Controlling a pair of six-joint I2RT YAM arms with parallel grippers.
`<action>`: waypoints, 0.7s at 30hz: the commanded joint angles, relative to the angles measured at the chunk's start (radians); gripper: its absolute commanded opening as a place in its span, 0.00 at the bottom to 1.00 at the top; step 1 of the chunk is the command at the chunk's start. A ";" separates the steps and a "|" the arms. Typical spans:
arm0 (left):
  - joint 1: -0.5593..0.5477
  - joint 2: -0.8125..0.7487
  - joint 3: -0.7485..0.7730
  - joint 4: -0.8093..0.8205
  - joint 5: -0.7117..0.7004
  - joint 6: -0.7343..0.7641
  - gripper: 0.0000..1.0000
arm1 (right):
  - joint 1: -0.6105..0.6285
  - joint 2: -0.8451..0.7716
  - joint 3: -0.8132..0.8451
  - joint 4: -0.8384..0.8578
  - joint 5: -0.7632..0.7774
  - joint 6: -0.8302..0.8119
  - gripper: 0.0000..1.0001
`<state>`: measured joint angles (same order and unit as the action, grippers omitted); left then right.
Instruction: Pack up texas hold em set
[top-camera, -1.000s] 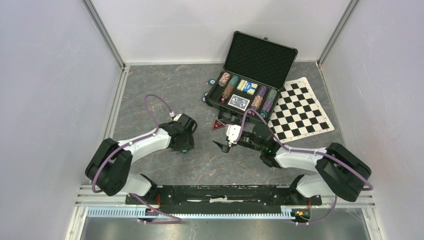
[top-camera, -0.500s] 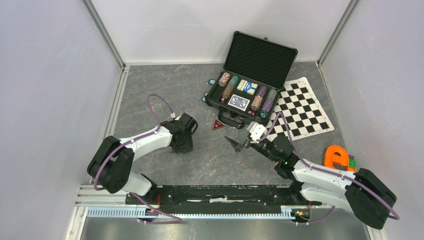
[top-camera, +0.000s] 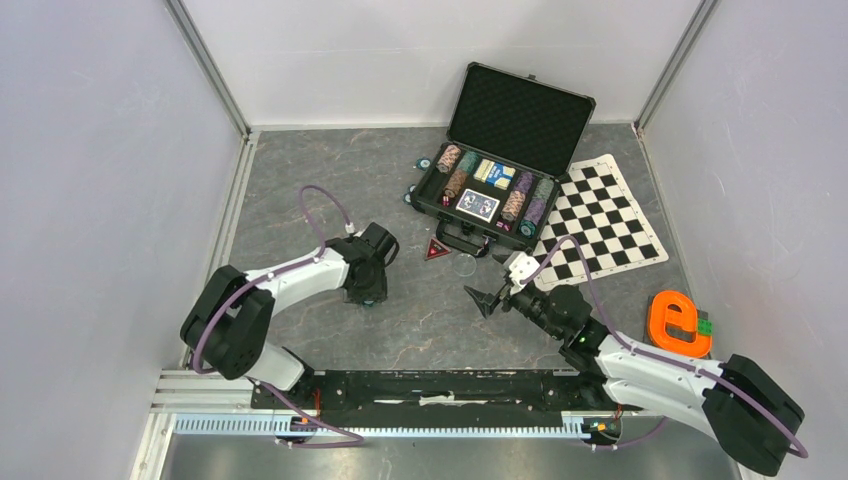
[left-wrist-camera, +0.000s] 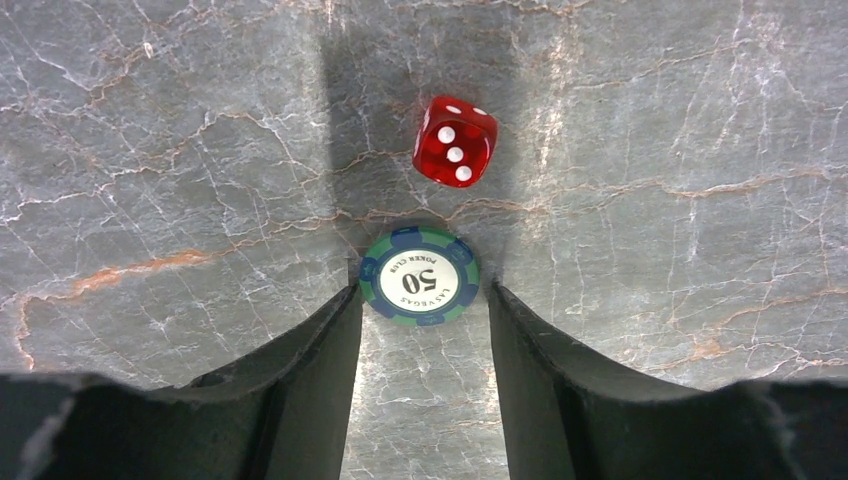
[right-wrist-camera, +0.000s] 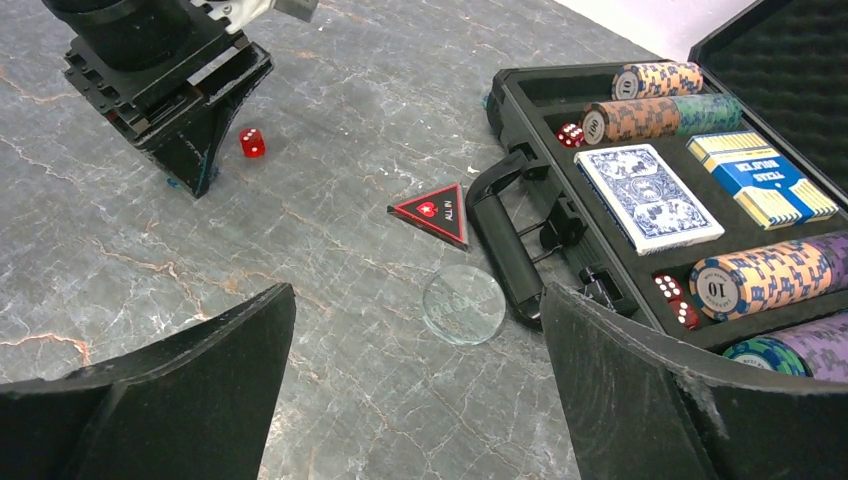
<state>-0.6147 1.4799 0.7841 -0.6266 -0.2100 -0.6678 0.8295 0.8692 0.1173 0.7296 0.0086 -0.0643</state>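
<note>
The black case (top-camera: 436, 207) stands open at the back, holding rows of striped chips (right-wrist-camera: 762, 277), a blue card deck (right-wrist-camera: 648, 197) and red dice (right-wrist-camera: 672, 296). In front of its handle (right-wrist-camera: 505, 240) lie the red triangular marker (top-camera: 437, 249) and a clear disc (right-wrist-camera: 462, 303). My left gripper (top-camera: 367, 293) points down at the table. Its fingers (left-wrist-camera: 330, 350) flank a flat green-and-blue "50" chip (left-wrist-camera: 420, 277), with a thin gap on the right side. A loose red die (left-wrist-camera: 455, 140) lies just beyond it. My right gripper (top-camera: 490, 298) hangs wide open and holds nothing, near the disc.
The checkered mat (top-camera: 600, 215) lies right of the case. An orange ring-shaped object (top-camera: 678, 322) sits at the right, beside my right arm. Two loose chips (top-camera: 424, 165) rest against the case's left side. Grey walls enclose the table on three sides.
My right arm has swung back to the right and toward the near edge, uncovering the orange object. The left gripper's fingers have narrowed around the chip.
</note>
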 joint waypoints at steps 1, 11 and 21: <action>-0.003 0.041 0.011 0.005 -0.022 0.034 0.55 | 0.002 -0.017 -0.010 0.030 -0.006 0.027 0.98; -0.005 -0.049 -0.009 0.041 0.044 0.039 0.43 | 0.001 0.008 0.005 0.013 -0.015 0.051 0.98; -0.022 -0.184 -0.040 0.117 0.148 0.071 0.39 | 0.002 0.131 0.276 -0.440 0.164 0.232 0.98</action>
<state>-0.6304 1.3472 0.7612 -0.5724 -0.1158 -0.6426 0.8295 0.9695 0.2687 0.4881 0.0727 0.0658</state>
